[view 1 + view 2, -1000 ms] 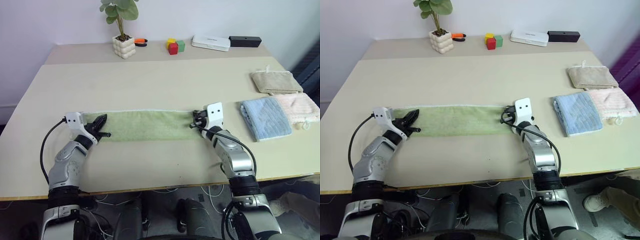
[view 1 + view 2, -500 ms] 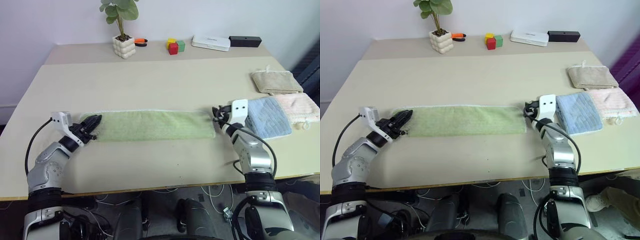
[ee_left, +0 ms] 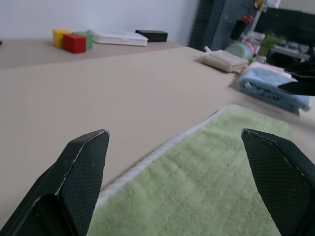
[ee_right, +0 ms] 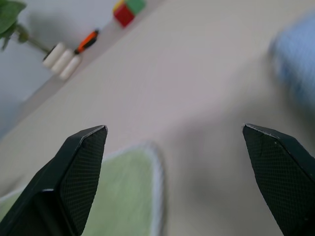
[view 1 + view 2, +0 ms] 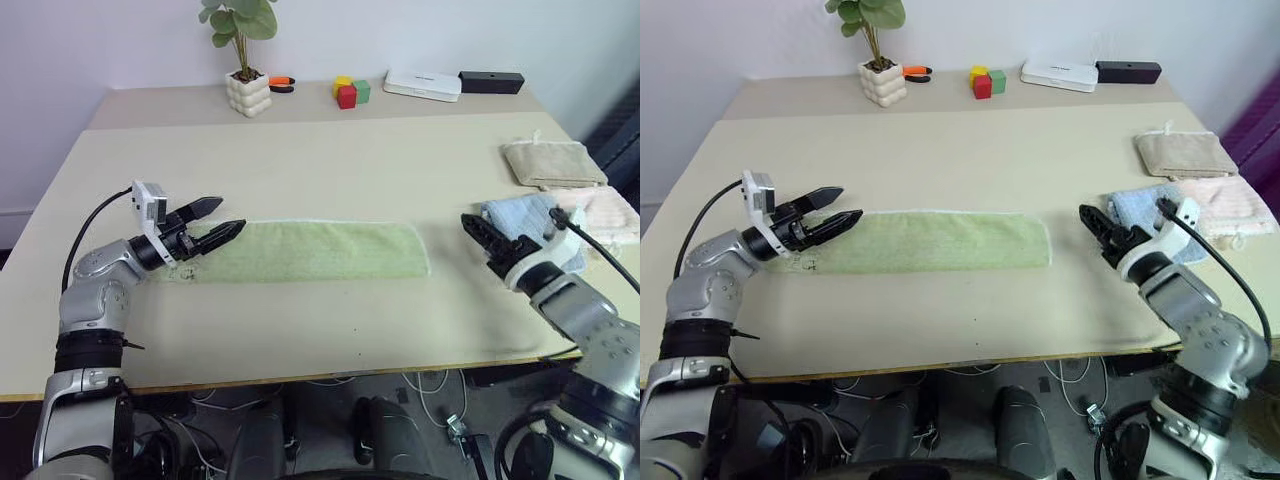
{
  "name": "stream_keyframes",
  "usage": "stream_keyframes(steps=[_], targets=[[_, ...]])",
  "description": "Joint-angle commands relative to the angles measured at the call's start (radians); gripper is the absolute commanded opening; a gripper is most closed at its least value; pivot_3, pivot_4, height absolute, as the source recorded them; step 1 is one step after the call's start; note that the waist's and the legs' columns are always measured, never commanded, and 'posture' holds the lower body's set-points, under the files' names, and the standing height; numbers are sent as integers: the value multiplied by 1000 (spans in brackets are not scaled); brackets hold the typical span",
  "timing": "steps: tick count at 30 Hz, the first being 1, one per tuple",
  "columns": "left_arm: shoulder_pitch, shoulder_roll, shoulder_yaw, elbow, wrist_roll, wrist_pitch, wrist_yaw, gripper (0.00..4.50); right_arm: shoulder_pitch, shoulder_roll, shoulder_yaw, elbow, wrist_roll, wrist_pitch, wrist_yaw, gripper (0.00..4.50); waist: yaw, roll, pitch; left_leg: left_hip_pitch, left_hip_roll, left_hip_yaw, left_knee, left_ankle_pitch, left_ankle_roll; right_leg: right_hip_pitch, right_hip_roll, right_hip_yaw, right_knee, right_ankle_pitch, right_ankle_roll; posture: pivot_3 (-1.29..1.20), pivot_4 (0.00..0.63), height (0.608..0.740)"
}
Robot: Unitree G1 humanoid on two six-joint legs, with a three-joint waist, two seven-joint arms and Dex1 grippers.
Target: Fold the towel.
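The light green towel (image 5: 310,251) lies flat on the table as one long strip, with whitish edging along its far side. My left gripper (image 5: 225,213) hovers open just above the strip's left end, pointing along it, nothing between its fingers. In the left wrist view the towel (image 3: 206,182) spreads out below the open left gripper (image 3: 173,132). My right gripper (image 5: 472,225) is open and empty, a short way to the right of the towel's right end and apart from it. The right wrist view shows that rounded end of the towel (image 4: 123,196) beyond the right gripper (image 4: 174,128).
Folded blue (image 5: 1140,205), pink (image 5: 605,212) and beige (image 5: 552,162) towels lie at the right, the blue one just behind my right gripper. A potted plant (image 5: 248,93), coloured blocks (image 5: 350,92), a white box (image 5: 422,85) and a black box (image 5: 490,81) line the far edge.
Both grippers drew the towel out longer, then opened and let go of its ends. The left one rose above the left end; the right one pulled back to the right.
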Motion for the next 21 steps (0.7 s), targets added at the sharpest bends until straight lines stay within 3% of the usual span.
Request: stream_keyframes(steps=[1, 4, 8, 13, 21], targets=[[-65, 5, -11, 50, 16, -58, -65, 4393, 93, -11, -12, -66, 358, -1, -180, 4443, -2, 0, 0, 0, 0, 0, 0, 0, 0, 0, 0, 0, 0, 0, -1, 0, 150, 740], [-81, -7, -21, 61, 25, -72, -91, 4393, 159, -53, 64, -76, 540, -64, -297, 4443, -9, 0, 0, 0, 0, 0, 0, 0, 1, 1, 0, 1, -2, -1, -3, 0, 150, 740], [-80, -10, -26, 42, 22, -75, -116, 4393, 195, -93, 156, -72, 671, -163, -392, 4443, -11, 0, 0, 0, 0, 0, -1, 0, 1, 1, 0, 1, -2, -2, -2, 0, 150, 740], [-38, 13, -34, -25, 11, -28, -154, 4393, 184, -111, 264, -67, 737, -256, -430, 4443, -7, -1, 0, 0, 0, 0, -1, 0, 1, 1, 0, 1, -3, -1, -1, 0, 150, 740], [72, 79, 0, -168, -48, 106, -192, 4393, 148, -143, 381, 39, 708, -309, -434, 4443, -4, -1, 0, 0, 0, -1, -1, 0, 1, 1, 0, 1, -4, -2, -3, 0, 150, 740]])
